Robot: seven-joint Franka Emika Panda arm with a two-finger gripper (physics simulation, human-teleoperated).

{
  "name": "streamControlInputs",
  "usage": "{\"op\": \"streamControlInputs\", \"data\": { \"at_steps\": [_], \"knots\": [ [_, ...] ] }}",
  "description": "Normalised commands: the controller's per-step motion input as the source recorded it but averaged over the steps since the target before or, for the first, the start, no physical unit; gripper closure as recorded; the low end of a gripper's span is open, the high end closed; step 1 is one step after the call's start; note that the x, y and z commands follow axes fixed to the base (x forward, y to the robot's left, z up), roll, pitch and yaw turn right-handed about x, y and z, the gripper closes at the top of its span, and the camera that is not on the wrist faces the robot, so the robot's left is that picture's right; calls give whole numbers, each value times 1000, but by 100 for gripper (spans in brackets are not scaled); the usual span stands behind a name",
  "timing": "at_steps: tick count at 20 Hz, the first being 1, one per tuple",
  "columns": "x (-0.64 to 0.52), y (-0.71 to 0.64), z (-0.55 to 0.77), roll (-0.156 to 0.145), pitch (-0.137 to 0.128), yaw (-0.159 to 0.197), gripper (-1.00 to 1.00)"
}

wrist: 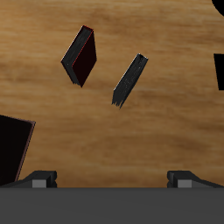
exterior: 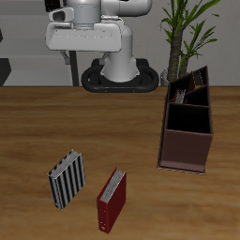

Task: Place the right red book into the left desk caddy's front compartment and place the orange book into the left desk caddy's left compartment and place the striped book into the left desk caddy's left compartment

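Note:
The striped book (exterior: 67,178) stands upright on the table near the front edge, and it also shows in the wrist view (wrist: 129,80). The left desk caddy (exterior: 187,141) is a long dark reddish-brown box. Its far end holds the orange book (exterior: 195,81) and what looks like the dark maroon right red book (exterior: 178,95). One corner of the caddy (wrist: 13,149) appears in the wrist view. My gripper (wrist: 112,179) hangs high above the table, open, fingers (wrist: 39,178) wide apart with nothing between them.
A brighter red book (exterior: 112,200) lies on the table beside the striped book, and the wrist view shows it too (wrist: 80,55). A potted plant (exterior: 187,28) stands behind the caddy. The robot base (exterior: 120,75) sits at the back.

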Motion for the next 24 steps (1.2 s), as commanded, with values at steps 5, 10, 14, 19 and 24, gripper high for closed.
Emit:
{"op": "streamControlInputs", "data": {
  "at_steps": [5, 10, 14, 19, 24],
  "knots": [
    [332, -196, -68, -35, -12, -65, -100],
    [315, -124, -110, -18, -6, -27, -100],
    [256, -113, -14, -17, -19, -47, -100],
    [271, -12, -19, -6, -24, 3, -100],
    [175, 90, -30, -2, 6, -9, -100]
  ]
}}
